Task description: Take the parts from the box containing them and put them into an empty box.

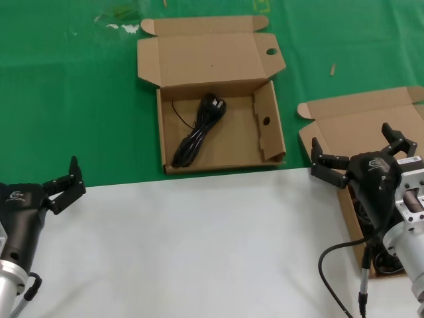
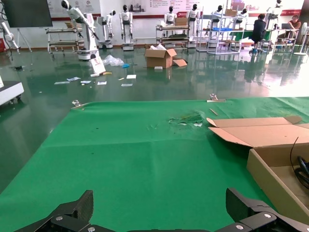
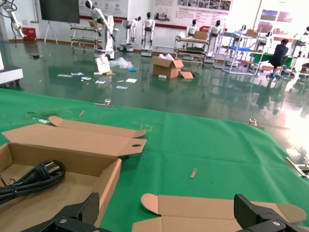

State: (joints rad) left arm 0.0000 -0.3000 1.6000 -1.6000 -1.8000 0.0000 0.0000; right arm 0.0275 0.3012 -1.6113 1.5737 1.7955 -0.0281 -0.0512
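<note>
Nearby, wood chip [image 1: 333,69] btwn both boxes.

We saw bright, even overhead light; soft shadows inside box [image 1: 218,132]; strong window glare on glossy floor [image 3: 270,104]; near fingertips slightly blurred.

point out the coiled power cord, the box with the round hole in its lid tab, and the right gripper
power cord [image 1: 197,131]: head view, middle of the coiled bundle
box with the round hole [image 1: 211,58]: head view, bare inside of the open lid
right gripper [image 1: 361,150]: head view, midway between its open jaws
</note>
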